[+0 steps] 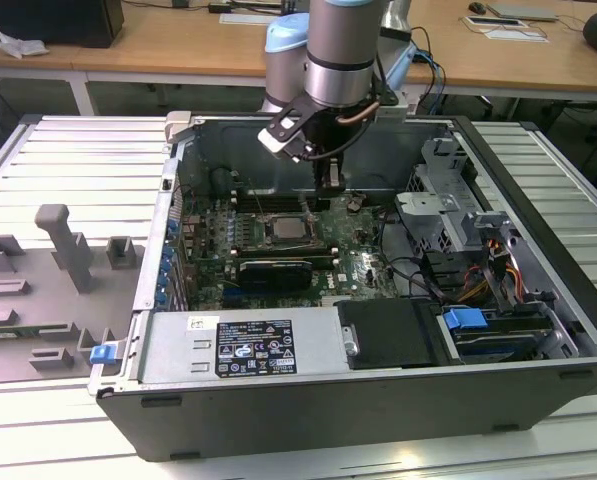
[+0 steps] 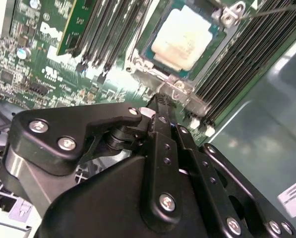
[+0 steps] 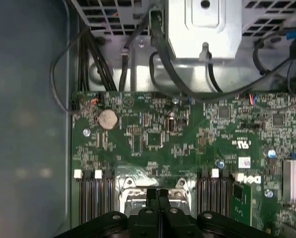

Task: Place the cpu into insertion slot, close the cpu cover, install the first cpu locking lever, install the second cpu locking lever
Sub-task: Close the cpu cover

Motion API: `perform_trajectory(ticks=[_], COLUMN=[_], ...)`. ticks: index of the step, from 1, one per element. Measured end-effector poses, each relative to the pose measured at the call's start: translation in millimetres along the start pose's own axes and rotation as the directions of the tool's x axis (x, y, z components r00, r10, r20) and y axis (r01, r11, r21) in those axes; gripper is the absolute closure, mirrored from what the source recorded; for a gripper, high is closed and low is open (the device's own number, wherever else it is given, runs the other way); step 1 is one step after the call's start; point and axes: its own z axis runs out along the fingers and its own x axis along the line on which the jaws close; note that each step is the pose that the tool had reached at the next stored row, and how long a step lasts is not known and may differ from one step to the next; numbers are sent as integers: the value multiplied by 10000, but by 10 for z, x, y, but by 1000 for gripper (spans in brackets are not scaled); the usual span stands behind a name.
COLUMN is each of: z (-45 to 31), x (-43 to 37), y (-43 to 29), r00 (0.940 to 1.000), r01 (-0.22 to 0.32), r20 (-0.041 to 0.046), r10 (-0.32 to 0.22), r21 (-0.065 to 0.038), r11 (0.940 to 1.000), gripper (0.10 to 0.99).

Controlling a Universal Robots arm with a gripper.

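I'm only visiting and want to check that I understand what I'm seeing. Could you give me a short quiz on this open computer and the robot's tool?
1. True or false: the small square chip with the pale metal top lies in the square silver-rimmed socket on the green circuit board.
2. The black metal tool hangs closest to: A the grey plastic tray outside the case; B the socket's edge; C the blue-tabbed drive bay.
3. Fill in: the tool's jaws are ____ (open or shut).
Key: 1 true; 2 B; 3 shut.
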Motion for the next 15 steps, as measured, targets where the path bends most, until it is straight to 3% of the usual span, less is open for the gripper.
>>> perform_trajectory(ticks=[8,15], z=[67,79], x=[1,5], y=[-187,-347], r00=[10000,10000], r01=[0,30], r20=[-1,-2], r10=[0,-30], r21=[0,-1], r11=[10000,10000], gripper=[980,980])
